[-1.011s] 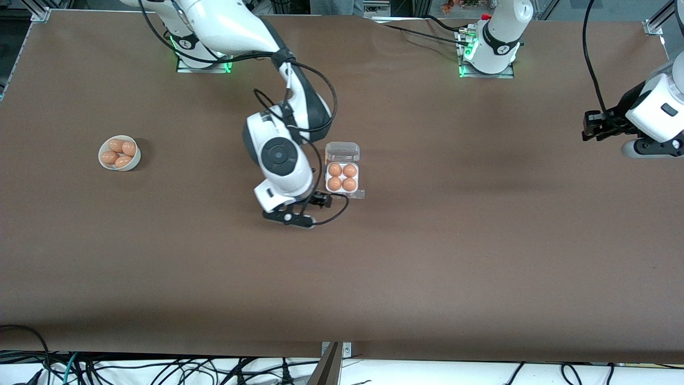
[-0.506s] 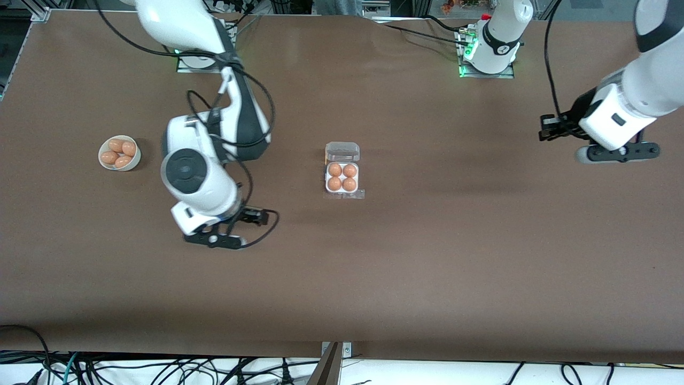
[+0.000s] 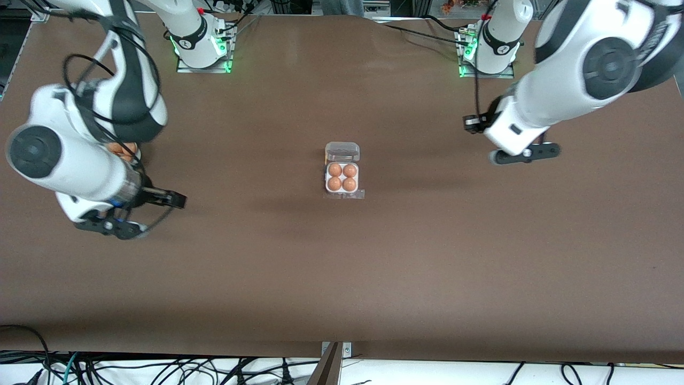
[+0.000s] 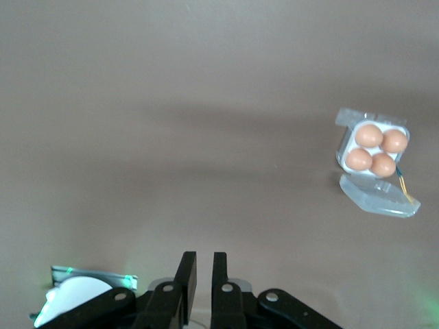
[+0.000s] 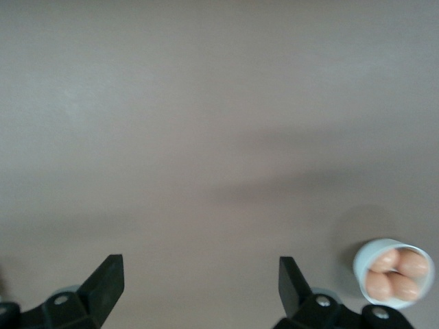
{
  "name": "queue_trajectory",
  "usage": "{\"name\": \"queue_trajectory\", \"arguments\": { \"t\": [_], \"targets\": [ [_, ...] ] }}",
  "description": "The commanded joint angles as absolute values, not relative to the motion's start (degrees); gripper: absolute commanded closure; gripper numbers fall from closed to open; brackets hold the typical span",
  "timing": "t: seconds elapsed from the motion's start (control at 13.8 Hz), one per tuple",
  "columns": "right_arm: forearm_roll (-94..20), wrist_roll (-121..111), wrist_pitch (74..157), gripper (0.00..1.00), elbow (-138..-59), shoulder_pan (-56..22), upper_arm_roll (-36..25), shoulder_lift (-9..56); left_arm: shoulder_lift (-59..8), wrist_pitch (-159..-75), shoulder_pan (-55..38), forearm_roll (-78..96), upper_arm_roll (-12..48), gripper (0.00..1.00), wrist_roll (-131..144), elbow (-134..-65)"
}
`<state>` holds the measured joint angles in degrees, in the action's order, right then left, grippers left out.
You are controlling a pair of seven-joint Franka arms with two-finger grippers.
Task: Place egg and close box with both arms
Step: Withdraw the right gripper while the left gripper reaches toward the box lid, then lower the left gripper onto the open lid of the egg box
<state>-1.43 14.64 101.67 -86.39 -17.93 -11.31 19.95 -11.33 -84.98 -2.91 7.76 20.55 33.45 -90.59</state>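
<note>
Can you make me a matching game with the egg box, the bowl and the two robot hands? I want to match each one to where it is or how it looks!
Things:
1. box
2. bowl
3. right hand
4. left hand

Clues:
A. fingers spread wide, holding nothing
B. middle of the table, lid open, four eggs inside
C. round and white, eggs inside, at the right arm's end of the table
D. up over bare table, toward the left arm's end

Pairs: 1-B, 2-C, 3-A, 4-D
</note>
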Motion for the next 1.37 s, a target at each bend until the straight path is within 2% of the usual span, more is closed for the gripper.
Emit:
{"name": "queue_trajectory", "arguments": {
  "t": [0.0,0.36,0.51,0.87,1.3],
  "targets": [
    [0.5,12.7,101.7,0.0,-93.9,-10.0,-4.2,9.8,-14.5,-84.6,-7.1,9.7,21.0,0.84,37.6,-89.3],
    [0.4,12.1,92.2,0.0,-94.1,-4.2,-3.6,-0.5,-20.8,-84.7,-13.2,16.3,21.0,0.96,40.7,-89.3],
    [0.4,12.1,89.6,0.0,-94.0,-3.2,-3.7,-2.5,-23.2,-84.7,-14.5,16.9,21.0,1.0,41.0,-87.7],
    [0.3,8.5,89.2,0.0,-94.7,-2.3,-3.0,-2.8,-32.2,-87.0,-19.9,18.1,20.9,1.0,46.7,-82.2],
    [0.1,8.3,89.3,0.0,-93.4,-3.3,-3.0,-0.5,-39.5,-93.3,-25.1,18.8,20.9,1.0,49.9,-81.8]
  ]
}}
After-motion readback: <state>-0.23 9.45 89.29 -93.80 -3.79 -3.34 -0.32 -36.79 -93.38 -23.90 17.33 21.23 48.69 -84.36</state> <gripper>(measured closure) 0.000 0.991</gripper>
